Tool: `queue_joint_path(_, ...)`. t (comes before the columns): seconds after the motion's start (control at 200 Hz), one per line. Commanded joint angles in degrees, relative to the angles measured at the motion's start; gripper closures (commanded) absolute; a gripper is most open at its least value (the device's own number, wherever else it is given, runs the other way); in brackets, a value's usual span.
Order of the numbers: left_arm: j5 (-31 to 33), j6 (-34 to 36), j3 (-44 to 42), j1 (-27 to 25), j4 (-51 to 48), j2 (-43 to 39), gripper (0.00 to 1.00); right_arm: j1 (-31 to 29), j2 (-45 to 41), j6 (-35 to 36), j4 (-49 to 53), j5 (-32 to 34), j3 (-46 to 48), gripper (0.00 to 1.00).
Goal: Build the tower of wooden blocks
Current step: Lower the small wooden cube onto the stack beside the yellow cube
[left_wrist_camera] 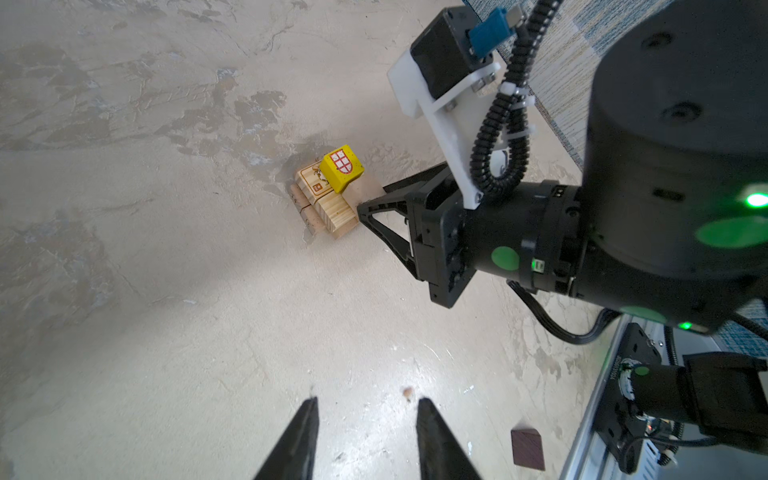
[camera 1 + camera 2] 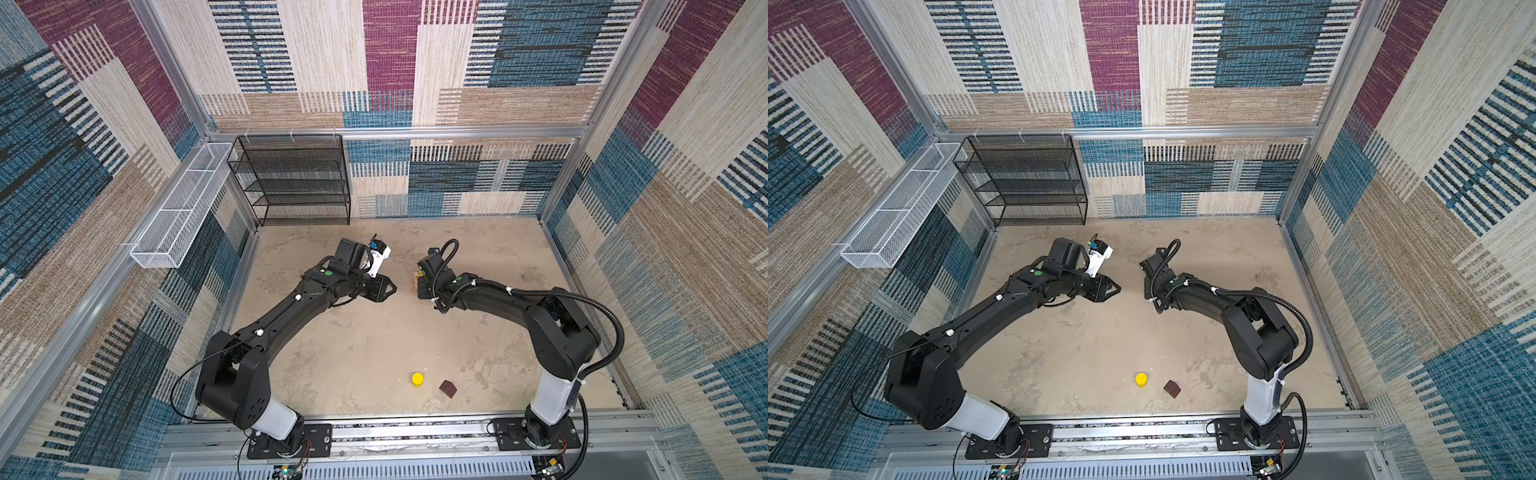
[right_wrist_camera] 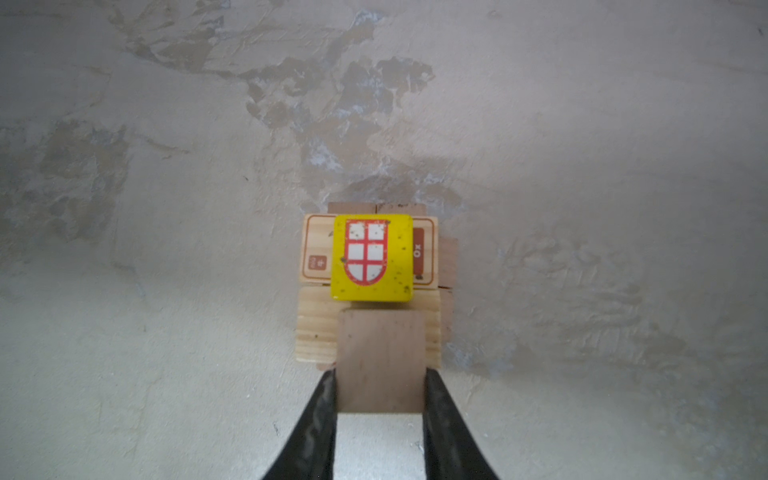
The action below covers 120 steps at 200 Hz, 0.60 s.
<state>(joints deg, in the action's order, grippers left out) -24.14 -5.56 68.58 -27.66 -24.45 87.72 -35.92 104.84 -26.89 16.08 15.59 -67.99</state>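
A robot lab test cell: an aluminium frame [image 2: 415,132] with walls of patchwork carpet [image 2: 324,50], and a left arm [image 2: 286,316] and right arm [image 2: 552,328] bolted to a rail [image 2: 415,433]. Beyond the left claw [image 2: 392,286] stands a black mesh rack [image 2: 295,178]. Further to the claw's left, a white wire basket [image 2: 178,212] hangs.

- We see the left gripper [image 2: 1118,288] near the middle of the table [image 2: 1225,257], tips pointing to 3 o'clock.
- Right arm [image 2: 1258,332] has its wrist facing it, with a gap between them.
- Yellow cylinder [image 2: 1141,379] stands at the table's 6 o'clock.
- Dark brown block [image 2: 1172,388] lies near the cylinder at its 4 o'clock, not touching.
- Black mesh shelf [image 2: 1025,183] is at 11 o'clock and the white wire basket [image 2: 897,216] at 10 o'clock.
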Motion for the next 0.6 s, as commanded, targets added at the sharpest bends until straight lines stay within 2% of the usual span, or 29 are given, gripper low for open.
queue_joint_path(0.0,0.24,1.34,0.54,-0.02,-0.60,-0.01,0.57,-0.02,0.32,0.35,-0.61,0.58,-0.52,0.74)
queue_joint_path(0.596,0.22,1.08,0.65,-0.02,-0.59,0.31,0.57,0.00,0.72,0.89,-0.61,0.55,-0.65,0.72)
